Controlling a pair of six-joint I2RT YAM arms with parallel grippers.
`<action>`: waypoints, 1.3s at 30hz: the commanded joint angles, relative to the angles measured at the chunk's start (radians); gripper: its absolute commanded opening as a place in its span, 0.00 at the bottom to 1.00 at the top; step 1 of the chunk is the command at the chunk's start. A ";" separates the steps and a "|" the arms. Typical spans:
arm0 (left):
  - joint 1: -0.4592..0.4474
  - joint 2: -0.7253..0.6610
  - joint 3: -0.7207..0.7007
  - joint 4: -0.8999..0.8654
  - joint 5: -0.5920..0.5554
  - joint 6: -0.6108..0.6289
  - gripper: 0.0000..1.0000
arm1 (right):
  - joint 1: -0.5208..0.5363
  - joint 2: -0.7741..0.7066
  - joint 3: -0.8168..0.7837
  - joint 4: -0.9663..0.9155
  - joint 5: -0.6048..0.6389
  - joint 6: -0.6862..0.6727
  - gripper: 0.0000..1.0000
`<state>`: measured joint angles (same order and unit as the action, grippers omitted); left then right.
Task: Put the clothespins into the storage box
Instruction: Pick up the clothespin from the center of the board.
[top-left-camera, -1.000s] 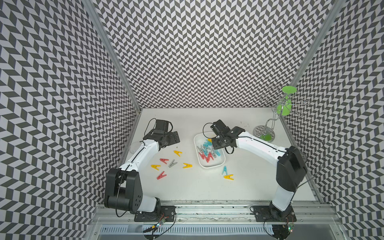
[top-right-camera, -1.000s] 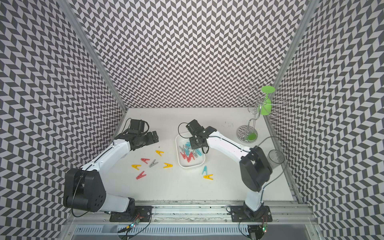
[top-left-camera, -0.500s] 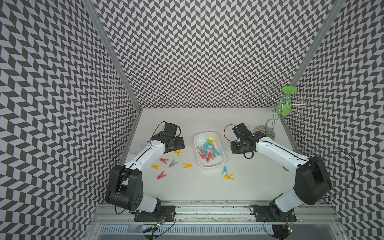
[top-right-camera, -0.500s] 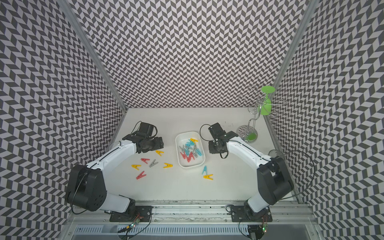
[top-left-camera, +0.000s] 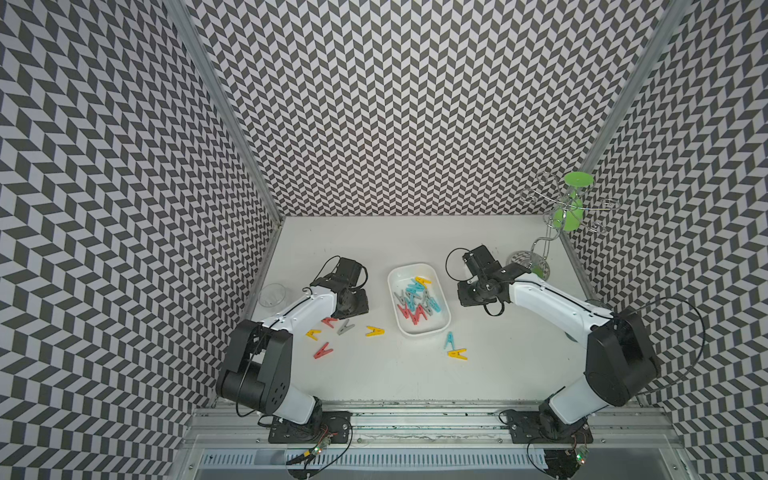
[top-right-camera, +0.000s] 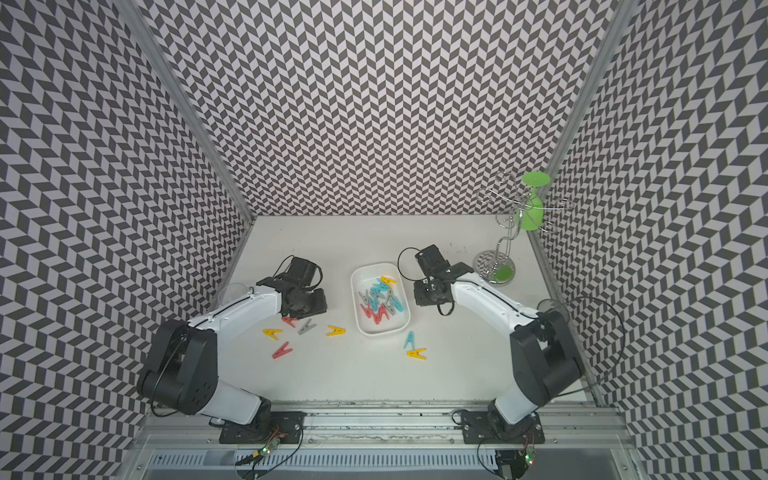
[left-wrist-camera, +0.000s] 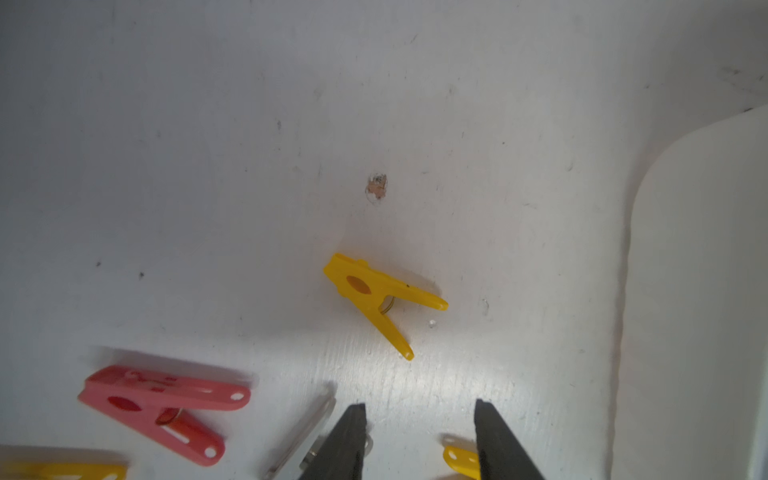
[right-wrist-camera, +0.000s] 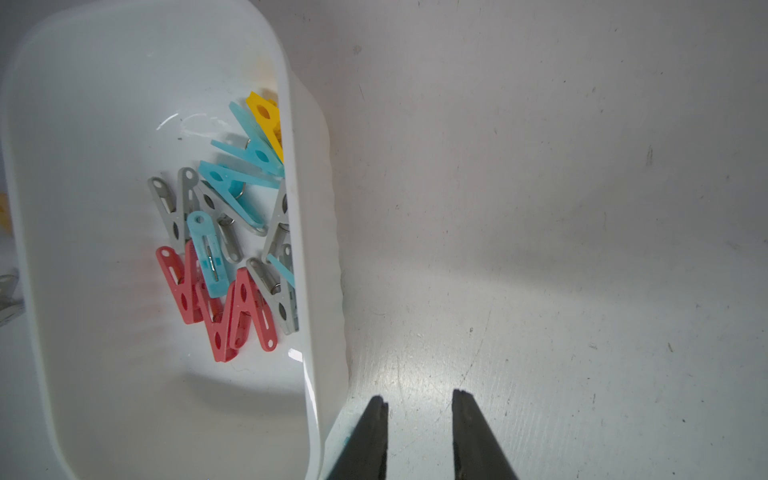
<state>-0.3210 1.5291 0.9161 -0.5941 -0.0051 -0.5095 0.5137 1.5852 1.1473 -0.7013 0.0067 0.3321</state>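
The white storage box (top-left-camera: 406, 275) stands mid-table in both top views and holds several clothespins (right-wrist-camera: 216, 257) in red, blue, grey and yellow. Left of it lie loose ones: a yellow clothespin (left-wrist-camera: 376, 296), a red clothespin (left-wrist-camera: 160, 409), a grey clothespin (top-left-camera: 345, 327) and others. A blue clothespin (top-left-camera: 449, 339) and a yellow clothespin (top-left-camera: 457, 354) lie in front of the box. My left gripper (left-wrist-camera: 419, 405) hangs low over the loose pins, open, with the end of a yellow clothespin showing between its fingers. My right gripper (right-wrist-camera: 419, 399) stands just right of the box wall (right-wrist-camera: 320, 257), open and empty.
A clear cup (top-left-camera: 272, 295) stands by the left wall. A wire stand (top-left-camera: 534, 262) with a green glass (top-left-camera: 568, 214) hanging on it fills the back right corner. Patterned walls close three sides, and a metal rail (top-left-camera: 415, 419) runs along the front.
My right gripper has drawn back from over the box to the table at its right. My left gripper has come forward over the loose clothespins, and its jaws have narrowed.
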 joint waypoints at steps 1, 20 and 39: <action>-0.007 0.039 0.012 0.013 -0.029 -0.007 0.41 | -0.005 0.007 0.002 0.044 -0.007 -0.011 0.29; -0.001 0.151 0.055 0.072 -0.108 -0.015 0.34 | -0.022 0.016 -0.003 0.066 -0.023 -0.007 0.28; -0.003 0.123 0.060 0.098 -0.152 0.047 0.03 | -0.027 0.018 0.006 0.066 -0.031 -0.011 0.29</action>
<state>-0.3248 1.6791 0.9504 -0.5072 -0.1371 -0.4854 0.4938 1.5967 1.1469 -0.6647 -0.0238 0.3286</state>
